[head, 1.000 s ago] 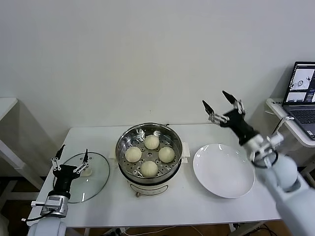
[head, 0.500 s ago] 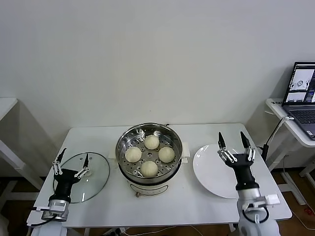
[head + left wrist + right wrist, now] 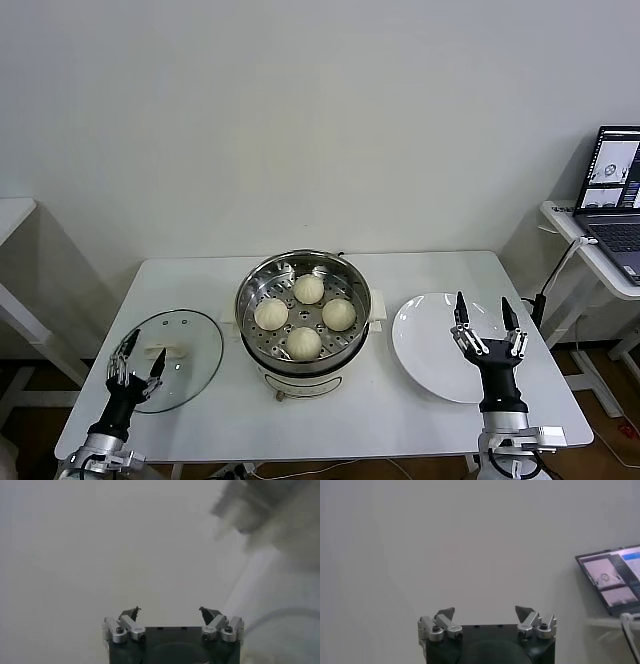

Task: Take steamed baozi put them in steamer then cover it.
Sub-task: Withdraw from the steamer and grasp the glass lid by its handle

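Note:
Four cream-white baozi [image 3: 304, 315] sit on the perforated tray inside the shiny steel steamer [image 3: 250, 288] at the table's middle. The clear glass cover [image 3: 190, 340] with its white handle [image 3: 167, 351] lies flat on the table left of the steamer. My left gripper [image 3: 137, 352] is open and empty, pointing forward over the cover's near left edge. My right gripper [image 3: 486, 316] is open and empty, pointing upward over the near part of the white plate. The wrist views show open fingers, left [image 3: 170, 611] and right [image 3: 485, 611], against the wall.
A flat white plate [image 3: 430, 340] lies right of the steamer. A laptop [image 3: 612, 190] stands on a side table at the far right; it also shows in the right wrist view [image 3: 612, 577]. A white shelf edge [image 3: 12, 215] is at the far left.
Both arms have drawn back and down toward the table's near edge. The right gripper dropped from high at the right to over the plate. The left gripper lowered over the cover's edge.

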